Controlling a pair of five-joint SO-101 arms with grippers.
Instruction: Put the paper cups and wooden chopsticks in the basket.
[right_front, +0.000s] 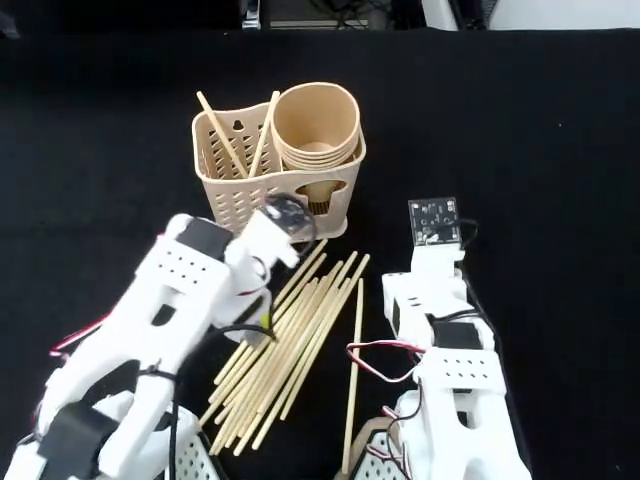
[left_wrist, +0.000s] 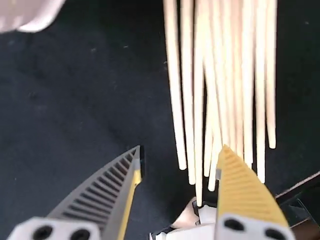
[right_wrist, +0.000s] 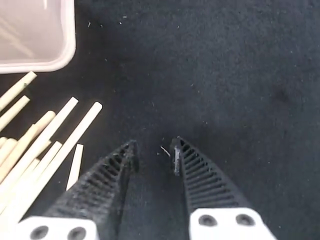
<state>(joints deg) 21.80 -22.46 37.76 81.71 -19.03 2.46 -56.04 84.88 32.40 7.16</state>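
Observation:
A beige basket (right_front: 275, 170) stands at the table's middle back. Its right compartment holds stacked paper cups (right_front: 316, 125), and two chopsticks (right_front: 240, 140) lean in the left one. A pile of wooden chopsticks (right_front: 285, 345) lies in front of the basket, with one loose stick (right_front: 353, 375) to its right. My left arm (right_front: 185, 295) hangs over the pile's left side. In the left wrist view my left gripper (left_wrist: 181, 155) is open, with the chopstick ends (left_wrist: 220, 100) between its fingers. My right gripper (right_wrist: 153, 149) is open a little over bare cloth, beside the chopstick tips (right_wrist: 45, 145).
Black cloth (right_front: 520, 130) covers the table. The right arm (right_front: 445, 320) stands to the right of the pile. A corner of the basket (right_wrist: 37, 37) appears in the right wrist view.

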